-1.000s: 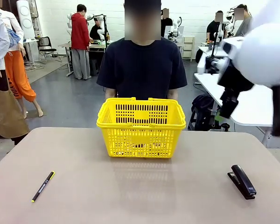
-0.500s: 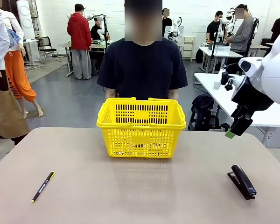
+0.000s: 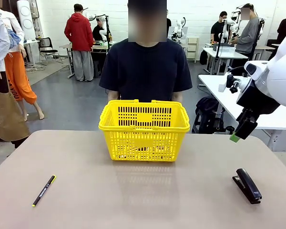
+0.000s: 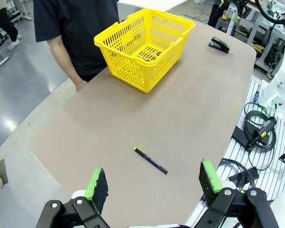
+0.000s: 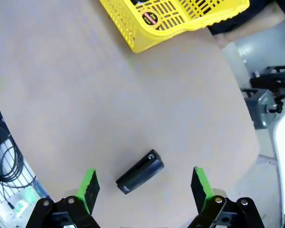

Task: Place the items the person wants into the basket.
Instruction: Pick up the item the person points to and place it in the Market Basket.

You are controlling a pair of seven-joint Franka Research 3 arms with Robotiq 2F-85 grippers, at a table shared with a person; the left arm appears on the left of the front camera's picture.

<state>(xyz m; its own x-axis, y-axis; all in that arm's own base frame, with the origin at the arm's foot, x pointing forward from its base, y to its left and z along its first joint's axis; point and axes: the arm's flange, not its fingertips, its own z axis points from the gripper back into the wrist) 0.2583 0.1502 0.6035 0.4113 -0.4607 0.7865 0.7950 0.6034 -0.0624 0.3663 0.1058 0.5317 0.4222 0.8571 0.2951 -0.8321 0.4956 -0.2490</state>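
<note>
Yellow slotted plastic basket (image 3: 144,130) sits centre frame in the front view, long axis left-right, before the person (image 3: 145,67). Right wrist view: released right gripper (image 5: 143,187) above black stapler (image 5: 139,172); round yellow-and-black tape measure (image 5: 150,18) inside basket. Left gripper (image 4: 154,186), released, overlooks thin black pen (image 4: 151,160).

From the front view you look level across the table (image 3: 143,200) toward the person (image 3: 145,67) at its far edge, with the basket (image 3: 144,130) centred at middle range; the left wrist view looks down from high above the table's near left corner, taking in the pen (image 4: 151,160), the basket and the far stapler (image 4: 219,45); the right wrist view looks steeply down from closer in, over the stapler, catching one corner of the basket; all three views share the basket and the stapler.
</note>
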